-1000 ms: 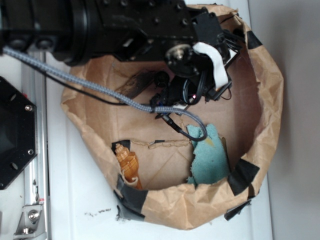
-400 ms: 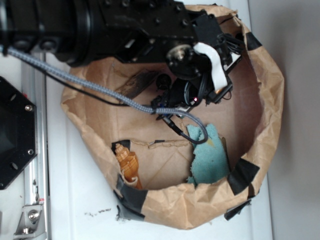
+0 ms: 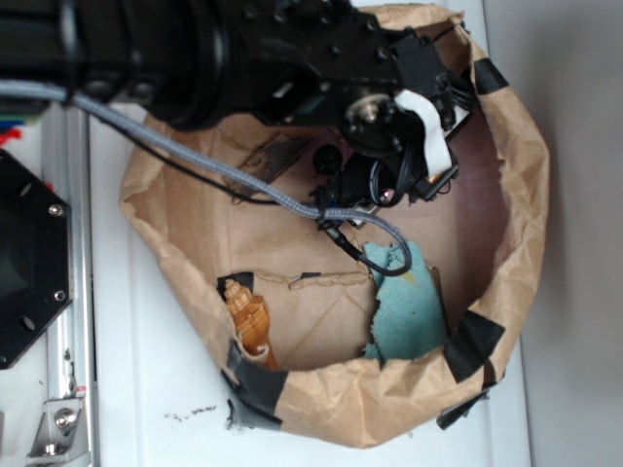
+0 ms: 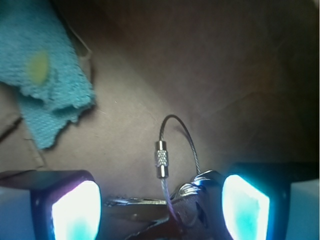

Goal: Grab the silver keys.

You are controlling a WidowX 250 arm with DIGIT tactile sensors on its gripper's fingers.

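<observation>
Silver keys [image 4: 172, 202] between spread claw [image 4: 160, 210] fingers, nearer the right finger, wire loop ahead

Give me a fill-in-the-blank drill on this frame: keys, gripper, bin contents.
1. The shiny silver metal keys on a thin wire ring lie ____ the two glowing fingers of the gripper.
2. The frayed cloth is ____ in colour.
3. In the exterior view, the orange-brown spiral seashell lies inside the crumpled ____ paper bin.
4. The gripper's jaws are ____.

Missing words: between; teal; brown; open
</observation>
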